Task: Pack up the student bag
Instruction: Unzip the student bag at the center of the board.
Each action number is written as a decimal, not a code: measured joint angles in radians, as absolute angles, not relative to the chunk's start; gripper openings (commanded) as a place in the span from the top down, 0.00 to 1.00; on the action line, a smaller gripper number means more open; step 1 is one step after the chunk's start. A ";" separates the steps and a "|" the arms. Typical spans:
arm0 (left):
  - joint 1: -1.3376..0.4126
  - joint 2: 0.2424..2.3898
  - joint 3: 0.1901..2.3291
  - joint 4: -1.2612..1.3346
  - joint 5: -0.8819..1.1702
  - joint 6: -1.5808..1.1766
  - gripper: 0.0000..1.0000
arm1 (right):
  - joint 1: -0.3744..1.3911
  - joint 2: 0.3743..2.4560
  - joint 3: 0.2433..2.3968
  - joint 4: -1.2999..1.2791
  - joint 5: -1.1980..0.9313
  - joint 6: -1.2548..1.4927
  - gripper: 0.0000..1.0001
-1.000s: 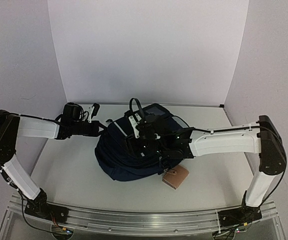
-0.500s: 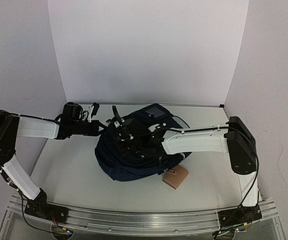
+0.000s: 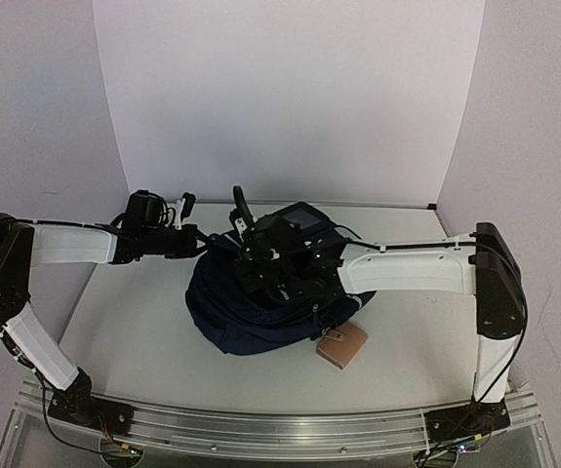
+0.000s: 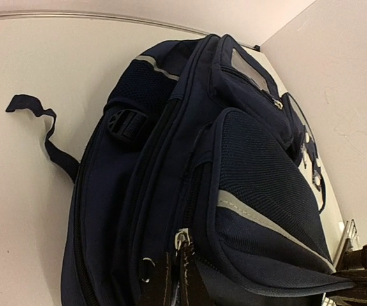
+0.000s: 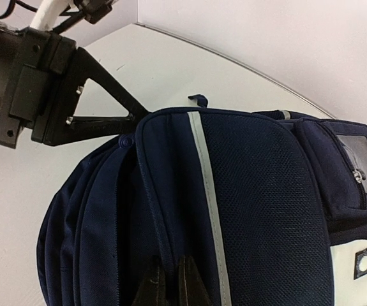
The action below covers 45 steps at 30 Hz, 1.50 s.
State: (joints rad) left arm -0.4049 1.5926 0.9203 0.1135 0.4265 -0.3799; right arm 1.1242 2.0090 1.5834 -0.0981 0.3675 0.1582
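As both pinch the student bag (image 3: pixel 251 312) | left gripper (image 4: pixel 175 262) closed at zipper (image 4: pixel 182 240) | right gripper (image 5: pixel 169 266) closed on seam (image 5: pixel 159 233)

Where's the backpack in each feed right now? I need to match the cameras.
Top external: backpack in the middle, just below centre.
Left wrist: it fills the middle and right, close up.
Right wrist: it fills the lower frame.
Shared landmark: its pale pocket window, at the bag's far end from above, upper right on left wrist, right edge on right wrist.
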 measured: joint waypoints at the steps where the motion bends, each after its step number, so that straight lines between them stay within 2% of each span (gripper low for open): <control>1: -0.405 1.601 0.931 0.116 0.439 -0.384 1.00 | 1.121 1.988 1.568 -0.096 0.359 0.158 1.00; 7: -0.405 1.716 1.047 0.110 0.533 -0.387 1.00 | 1.102 1.898 1.464 -0.039 0.296 0.126 1.00; 18: -0.396 1.888 1.202 0.125 0.686 -0.336 0.99 | 1.083 1.877 1.408 0.001 0.281 0.091 1.00; 19: -0.396 1.898 1.214 0.125 0.693 -0.334 0.96 | 1.083 1.877 1.408 0.005 0.291 0.090 1.00; 22: -0.393 1.912 1.236 0.125 0.688 -0.333 0.76 | 1.082 1.877 1.408 0.010 0.332 0.097 1.00; 25: -0.369 1.913 1.239 0.132 0.595 -0.331 0.53 | 1.075 1.877 1.413 0.010 0.354 0.120 1.00; 28: -0.323 1.900 1.232 0.119 0.499 -0.337 0.40 | 1.059 1.885 1.436 0.001 0.359 0.150 1.00; 31: -0.297 1.848 1.206 0.086 0.406 -0.342 0.34 | 1.024 1.924 1.497 -0.001 0.373 0.178 1.00; 39: -0.310 1.599 1.070 0.005 0.283 -0.385 0.31 | 0.931 2.105 1.706 0.010 0.402 0.187 1.00; 40: -0.311 1.572 1.049 -0.002 0.279 -0.394 0.31 | 0.922 2.126 1.733 0.010 0.403 0.183 0.98; 41: -0.311 1.549 1.027 -0.005 0.276 -0.401 0.31 | 0.913 2.146 1.758 0.009 0.402 0.178 0.91; 43: -0.311 1.510 0.983 -0.012 0.278 -0.417 0.30 | 0.894 2.180 1.807 0.006 0.398 0.163 0.59; 45: -0.311 1.480 0.943 -0.016 0.287 -0.427 0.29 | 0.880 2.194 1.829 0.003 0.388 0.151 0.32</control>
State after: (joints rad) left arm -0.3107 1.4800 0.9433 -0.0159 0.2869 -0.4274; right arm 0.8799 2.1939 1.8294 0.0027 0.3875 0.1505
